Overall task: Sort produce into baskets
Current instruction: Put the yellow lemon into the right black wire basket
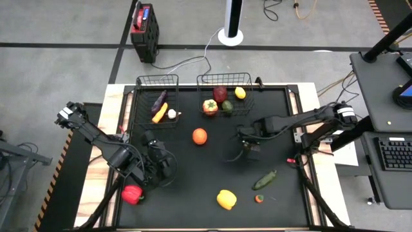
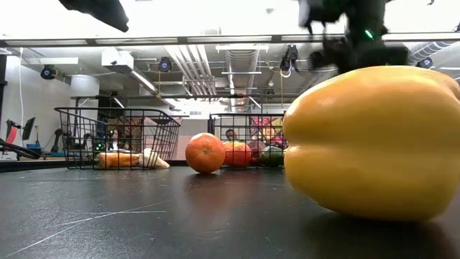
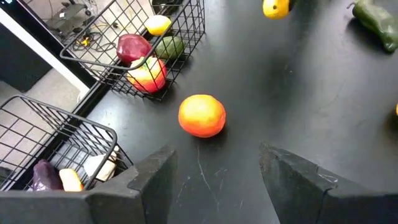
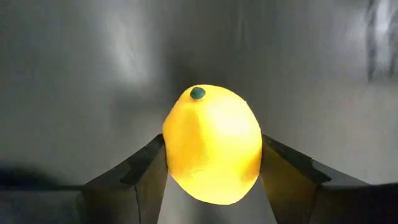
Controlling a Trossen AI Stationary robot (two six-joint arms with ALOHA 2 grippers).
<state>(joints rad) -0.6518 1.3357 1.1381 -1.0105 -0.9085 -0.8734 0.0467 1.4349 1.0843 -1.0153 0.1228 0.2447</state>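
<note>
Your R gripper [image 4: 211,180] sits mid-table, fingers clamped on a lemon [image 4: 212,144]: bright yellow, smooth, small green stem dot on top; it's held above the black mat, near the orange [image 1: 199,136]; L gripper [image 3: 217,180] hovers at front-left, fingers apart, holding nothing; wider basket [image 1: 244,106] has apple, avocado, 2nd lemon.

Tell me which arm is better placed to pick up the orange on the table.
Left. The left gripper is open and empty, and the orange lies right ahead of it. The right gripper is shut on a lemon.
</note>
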